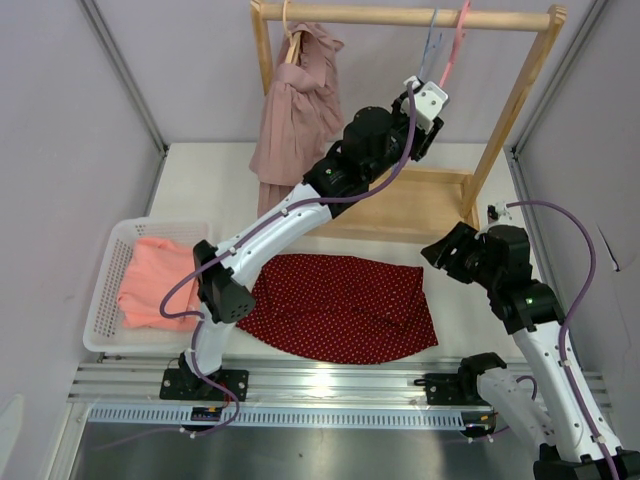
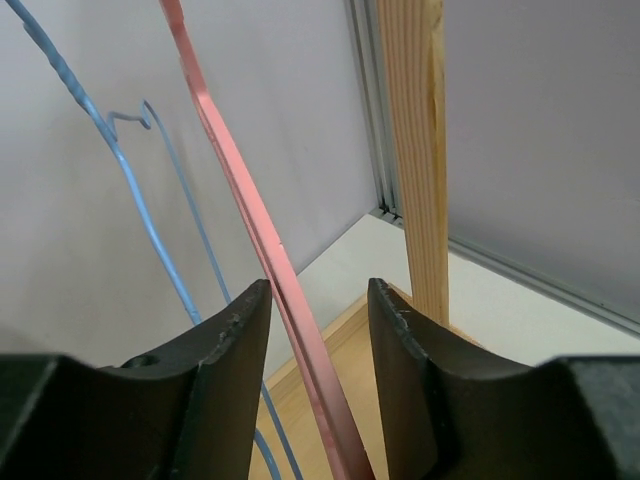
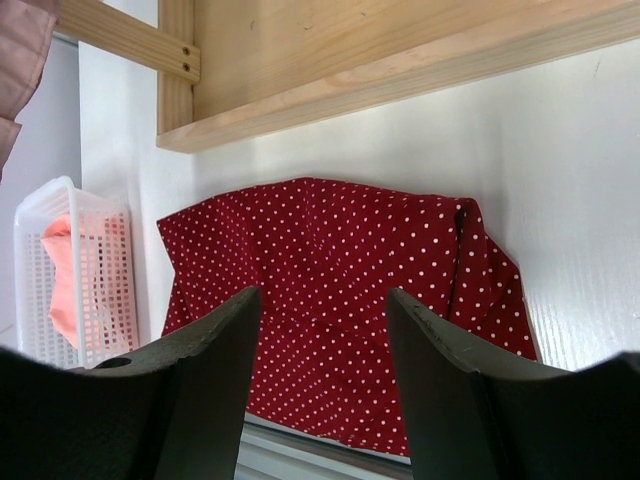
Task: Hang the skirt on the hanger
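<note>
From above, you see the red dotted skirt (image 1: 340, 305) lying flat on the surface (image 1: 200, 190), just in front of the wooden rack (image 1: 400, 16). Your left claw (image 1: 425, 100) is up under the rack's top bar, at the pink hanger (image 1: 455, 40). Your right claw (image 1: 432, 252) hangs low near the rack's right foot.

In the left wrist view, the left fingers stand apart with the pink hanger between them.

In the right wrist view, the right fingers stand apart too and hold nothing.

My left gripper (image 2: 320, 290) straddles the pink hanger (image 2: 248, 200), jaws apart. I see a blue hanger (image 2: 150, 222) on its left, a post (image 2: 412, 150) on its right.
</note>
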